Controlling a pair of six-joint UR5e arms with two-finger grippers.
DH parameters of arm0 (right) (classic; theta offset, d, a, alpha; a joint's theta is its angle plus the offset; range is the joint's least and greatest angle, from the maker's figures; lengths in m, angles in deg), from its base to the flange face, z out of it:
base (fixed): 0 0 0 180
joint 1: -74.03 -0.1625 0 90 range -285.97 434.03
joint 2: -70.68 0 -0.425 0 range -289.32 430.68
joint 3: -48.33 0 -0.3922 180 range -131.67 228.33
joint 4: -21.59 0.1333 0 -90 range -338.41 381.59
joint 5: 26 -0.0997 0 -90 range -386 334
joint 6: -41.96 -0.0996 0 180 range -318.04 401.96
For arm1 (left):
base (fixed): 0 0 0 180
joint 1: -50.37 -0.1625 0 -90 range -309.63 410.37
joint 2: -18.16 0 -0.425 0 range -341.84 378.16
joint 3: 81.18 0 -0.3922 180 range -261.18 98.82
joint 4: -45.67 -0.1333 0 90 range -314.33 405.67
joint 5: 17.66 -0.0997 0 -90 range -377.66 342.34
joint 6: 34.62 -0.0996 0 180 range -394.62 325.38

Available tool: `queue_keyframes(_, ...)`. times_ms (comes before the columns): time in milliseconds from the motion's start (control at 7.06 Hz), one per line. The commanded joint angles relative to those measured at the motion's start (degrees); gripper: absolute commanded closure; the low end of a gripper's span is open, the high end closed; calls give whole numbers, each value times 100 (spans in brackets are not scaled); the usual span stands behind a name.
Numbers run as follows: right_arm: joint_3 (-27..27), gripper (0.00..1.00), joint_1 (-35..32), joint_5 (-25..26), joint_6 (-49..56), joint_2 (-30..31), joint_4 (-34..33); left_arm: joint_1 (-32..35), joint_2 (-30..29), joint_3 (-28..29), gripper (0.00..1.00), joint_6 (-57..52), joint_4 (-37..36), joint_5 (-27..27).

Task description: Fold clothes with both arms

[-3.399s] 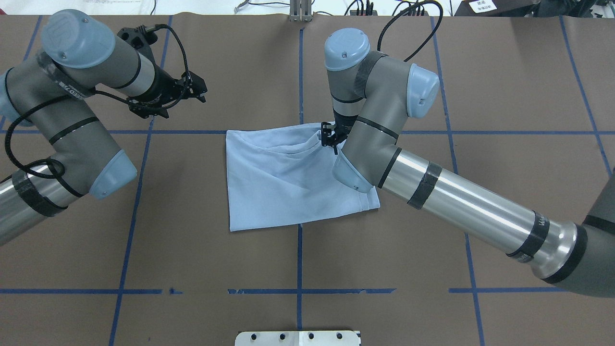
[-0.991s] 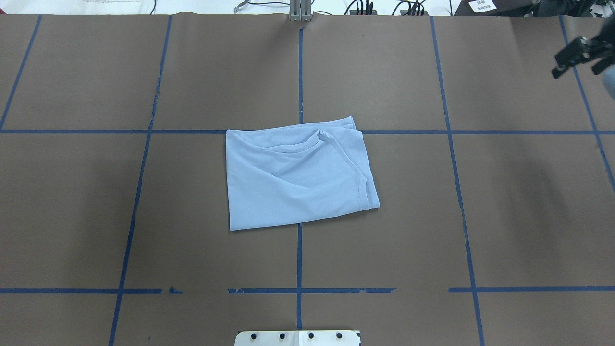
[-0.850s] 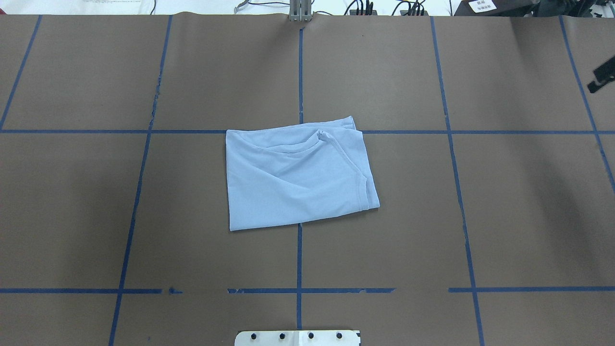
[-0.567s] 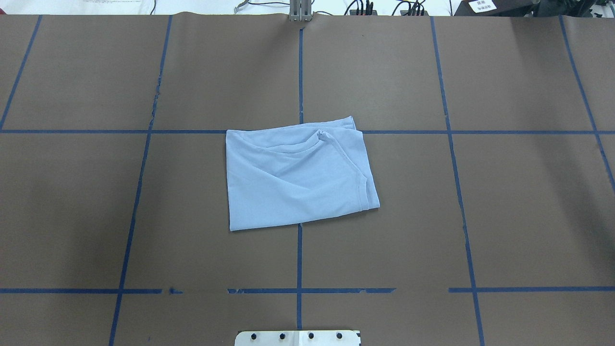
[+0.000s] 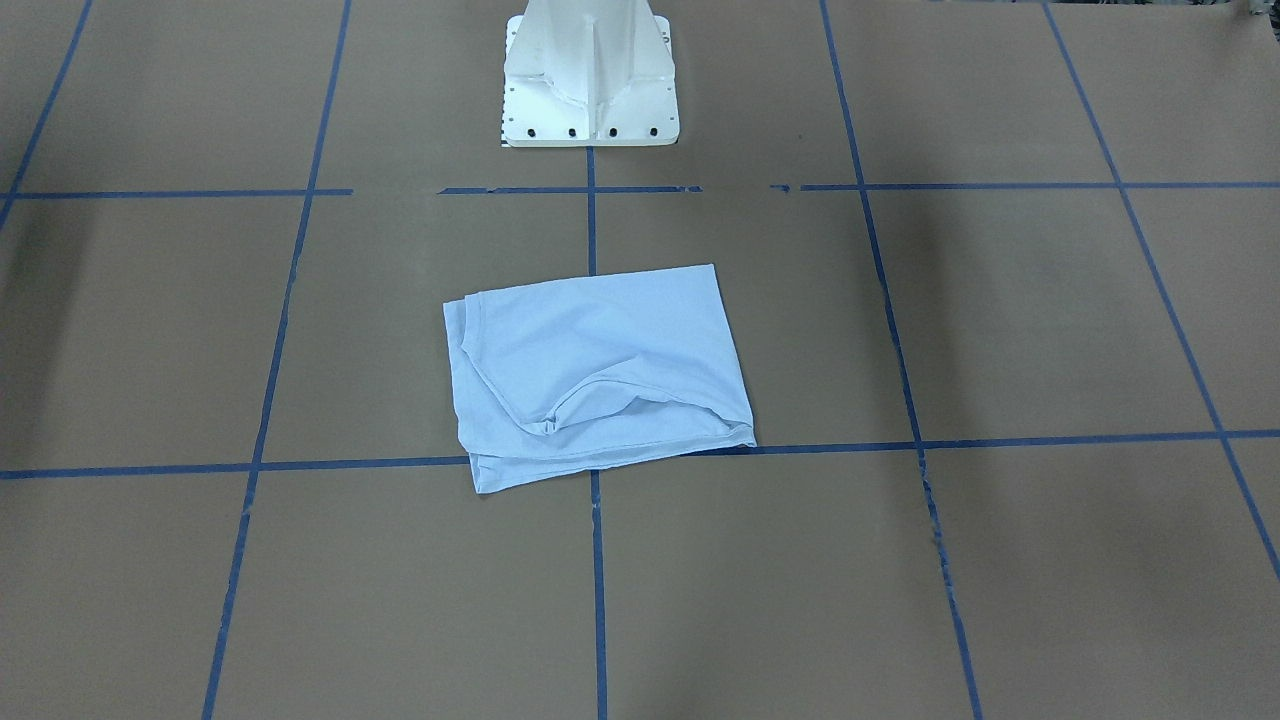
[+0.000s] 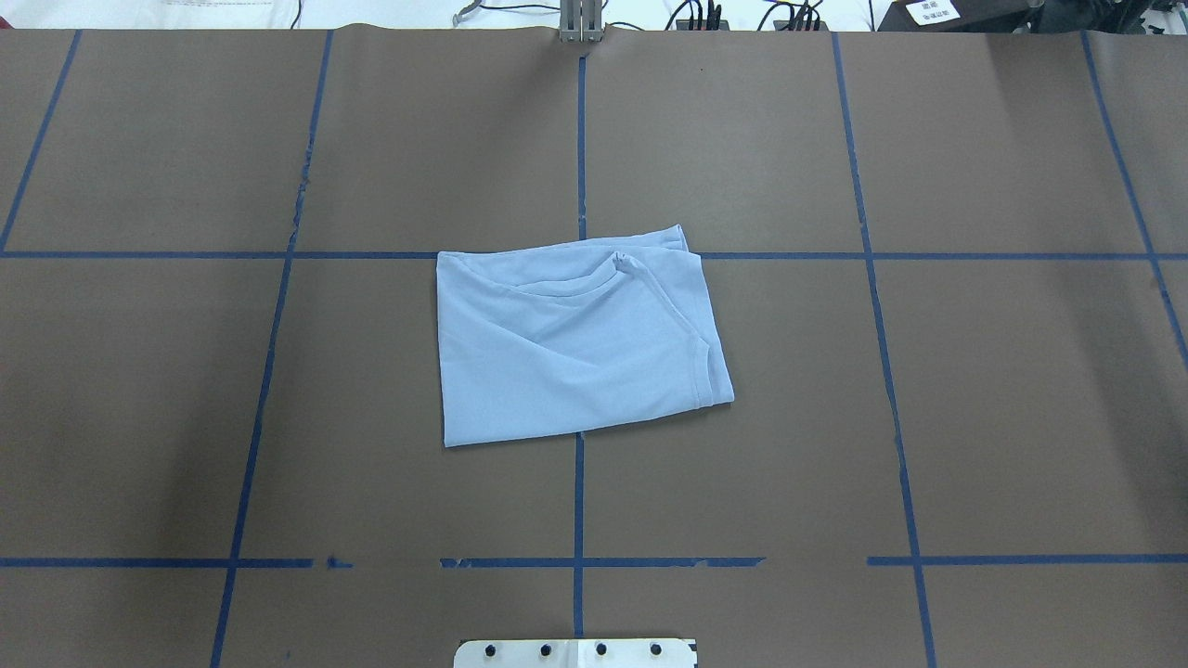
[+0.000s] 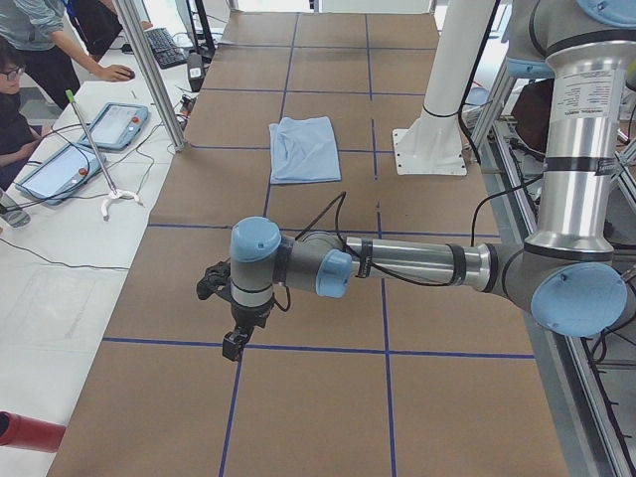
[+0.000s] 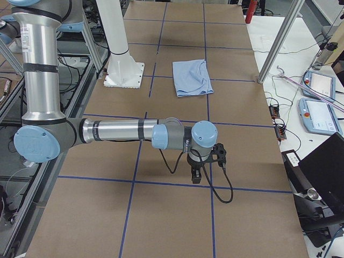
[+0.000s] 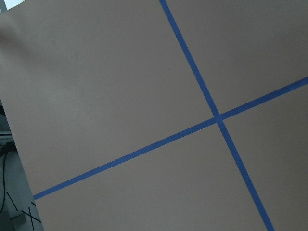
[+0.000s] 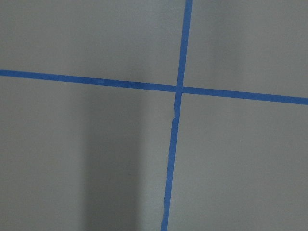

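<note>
Left fingers (image 7: 235, 344): low over the bench (image 6: 928, 417), well left of the T-shirt (image 6: 575, 343); apart or together cannot be told; T-shirt: folded flat at bench centre, long axis left to right, neckline toward the far edge, sleeve hem at its right end; right fingers (image 8: 196, 174): well right of it; spacing likewise cannot be told.

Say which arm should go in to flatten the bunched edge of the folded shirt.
Right, probably. The left gripper and the right gripper hang over opposite table ends, similarly far from the T-shirt. Its puckered collar fold and sleeve hem lie on the robot's right side.
</note>
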State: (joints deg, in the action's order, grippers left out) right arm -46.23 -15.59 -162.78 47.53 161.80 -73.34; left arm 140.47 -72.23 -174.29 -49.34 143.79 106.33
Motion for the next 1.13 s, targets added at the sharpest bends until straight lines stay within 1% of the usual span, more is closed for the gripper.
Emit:
queue_keyframes(0, 51, 0, -3, 2, -12, 56, -8, -18, 108, -258, 0, 1027, -74, 168)
queue_keyframes(142, 69, 0, 5, 2, -12, 64, -8, -36, 248, -251, 0, 1163, -21, 787)
queue_keyframes(283, 78, 0, -3, 2, -12, 82, -8, -105, 432, -234, 0, 1347, 75, 985)
queue_keyframes(425, 69, 0, -3, 2, -4, 117, -8, -141, 460, -216, 0, 1375, 111, 978)
queue_keyframes(708, 51, 0, -3, 19, 5, 187, 1, -422, 443, -303, 0, 1908, 250, 978)
queue_keyframes(991, 25, 0, -3, 19, -3, 205, 1, -431, 452, -295, 0, 1928, 269, 978)
